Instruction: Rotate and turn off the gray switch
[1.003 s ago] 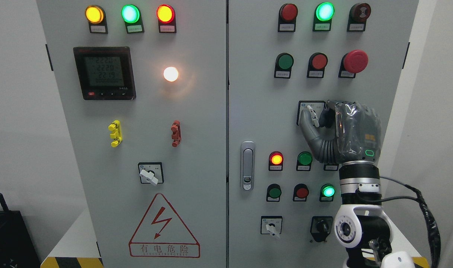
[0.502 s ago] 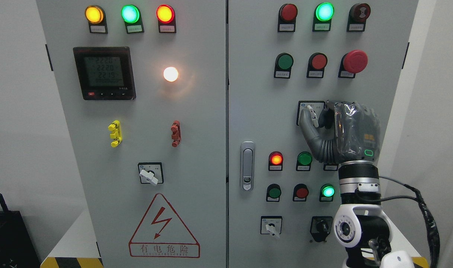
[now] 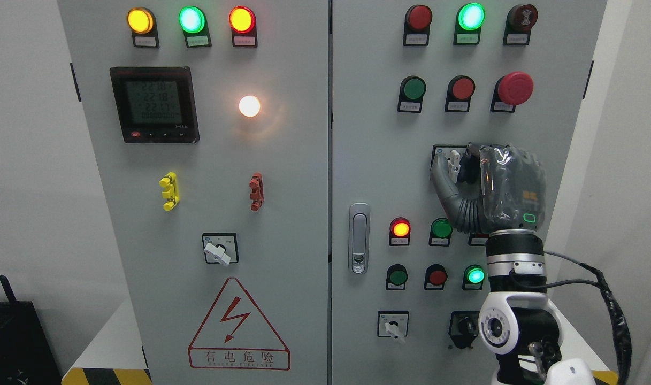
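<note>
Right robot hand (image 3: 483, 184) clamped on gray switch (image 3: 454, 162), thumb left of its lever, fingers right. Lever upright, long axis near vertical, tip up. Sits on right cabinet door, below red mushroom button (image 3: 514, 88). Warning triangle (image 3: 239, 327) far lower left reads 有电危险. Bare panel left of switch.

1. I am seeing a pale grey cabinet (image 3: 282, 187).
2. Three top-left lamps are glowing: yellow lamp (image 3: 140, 20), green lamp (image 3: 191, 19), red lamp (image 3: 242, 19).
3. A white lamp (image 3: 249, 106) is shining warm.
4. The black meter (image 3: 154, 104) is showing a grey-green screen.
5. The warning triangle (image 3: 238, 326) is showing red outline and a red bolt.
6. The robot hand (image 3: 488, 187) is looking dark grey, glossy, over the gray switch (image 3: 454, 162) with its whitish knob.
7. The mushroom button (image 3: 515, 88) is showing red.
8. Yellow-black stripes are marking the worktop (image 3: 106, 374) edge.
</note>
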Available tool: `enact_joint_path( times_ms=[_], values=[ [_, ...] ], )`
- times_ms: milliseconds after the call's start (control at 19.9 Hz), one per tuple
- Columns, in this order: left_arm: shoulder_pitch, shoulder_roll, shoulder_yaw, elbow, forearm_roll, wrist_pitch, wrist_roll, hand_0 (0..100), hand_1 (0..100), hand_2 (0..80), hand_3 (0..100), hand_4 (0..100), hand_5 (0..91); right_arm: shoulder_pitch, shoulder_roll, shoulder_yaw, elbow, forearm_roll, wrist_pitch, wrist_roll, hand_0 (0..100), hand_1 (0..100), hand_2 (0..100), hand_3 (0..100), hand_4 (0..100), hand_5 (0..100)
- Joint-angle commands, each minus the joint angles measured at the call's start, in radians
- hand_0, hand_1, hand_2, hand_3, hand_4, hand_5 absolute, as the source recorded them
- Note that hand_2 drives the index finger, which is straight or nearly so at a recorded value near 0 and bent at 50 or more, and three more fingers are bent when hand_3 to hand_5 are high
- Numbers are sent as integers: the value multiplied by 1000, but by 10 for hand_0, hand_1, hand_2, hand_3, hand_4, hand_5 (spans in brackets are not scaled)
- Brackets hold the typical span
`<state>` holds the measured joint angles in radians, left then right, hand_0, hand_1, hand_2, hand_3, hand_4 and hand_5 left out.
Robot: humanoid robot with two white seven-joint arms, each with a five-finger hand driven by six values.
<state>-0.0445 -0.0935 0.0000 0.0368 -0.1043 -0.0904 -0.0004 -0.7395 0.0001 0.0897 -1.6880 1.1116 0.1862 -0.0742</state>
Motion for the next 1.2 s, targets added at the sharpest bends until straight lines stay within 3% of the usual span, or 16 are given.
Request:
enact_joint_path(
  times_ms=[0, 351, 1154],
  values=[
    [0, 0, 32, 0, 0, 0, 0, 120, 389, 0, 0, 0, 0, -1, -5, 1, 1, 1, 1, -3, 562, 213, 789, 900, 825, 925],
    [0, 0, 32, 0, 0, 0, 0, 120, 389, 0, 0, 0, 0, -1, -6, 1, 1, 2, -1, -3, 589, 232, 787, 901, 827, 926],
    [0, 0, 32, 0, 0, 0, 0, 120, 389, 0, 0, 0, 0, 0, -22, -4, -15, 4, -5, -4, 550, 267, 784, 893, 824, 926]
  ],
)
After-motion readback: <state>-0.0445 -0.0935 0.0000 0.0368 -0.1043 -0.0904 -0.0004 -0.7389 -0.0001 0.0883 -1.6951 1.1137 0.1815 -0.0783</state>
